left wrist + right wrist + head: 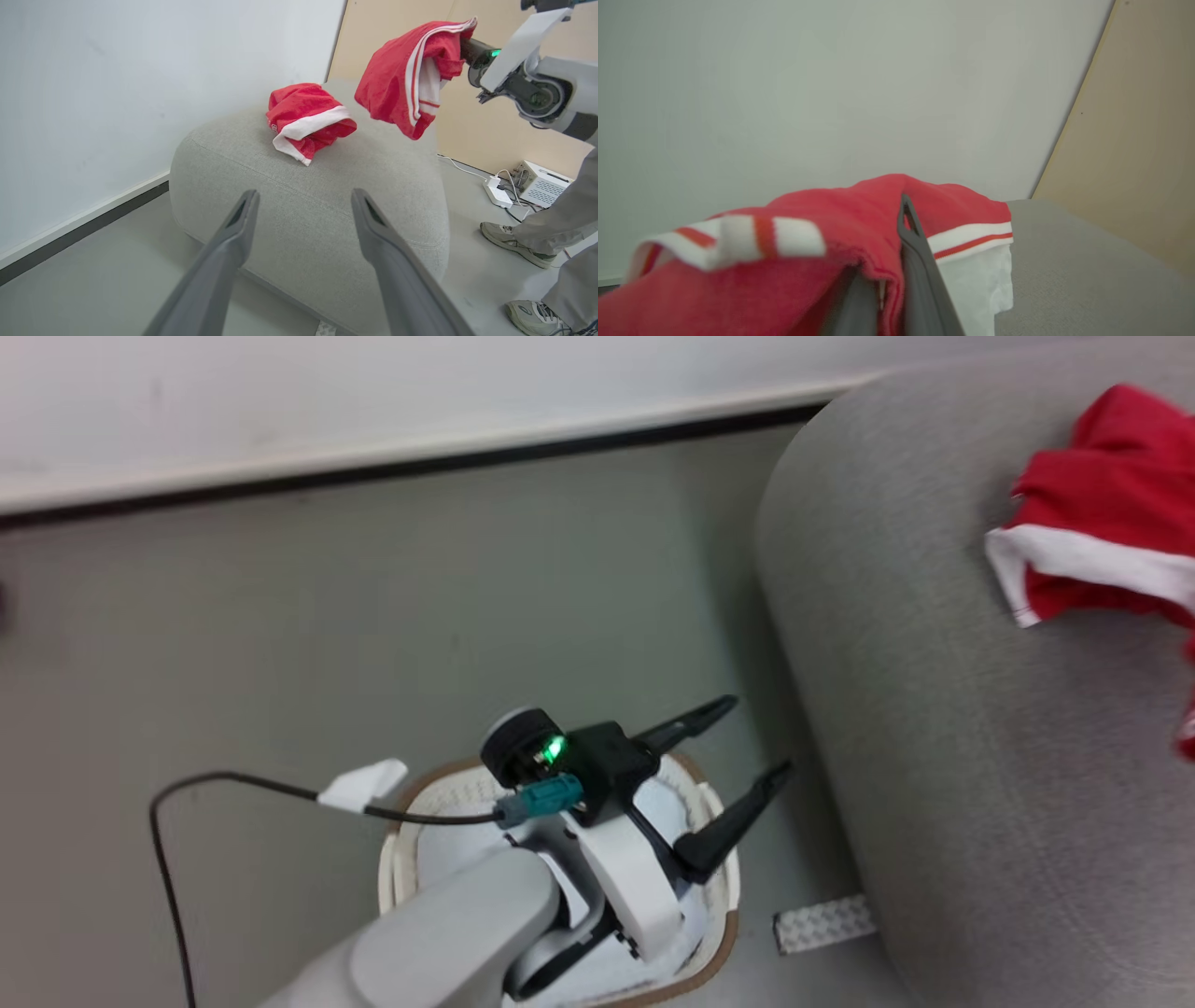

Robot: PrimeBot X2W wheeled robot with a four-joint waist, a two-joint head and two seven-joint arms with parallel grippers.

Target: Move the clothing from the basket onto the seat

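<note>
The cream-white basket (721, 947) with its brown rim stands on the floor beside the grey seat (934, 709), and my left arm covers much of it. My left gripper (756, 737) hangs open above the basket, holding nothing, its fingers pointing at the seat (303, 196). One piece of red clothing with white trim (308, 119) lies crumpled on the seat's top (1102, 532). A second red garment with white stripes (406, 84) dangles above the seat's far side, and my right gripper (899, 212) is shut on it. The cloth (822, 242) drapes over those fingers.
A person's feet in grey sneakers (514, 242) stand on the floor right of the seat, near a power strip (497, 191) and a white box (544, 182). A black cable with a white tag (364, 784) trails from my left wrist. A white wall with dark baseboard (373, 476) runs behind.
</note>
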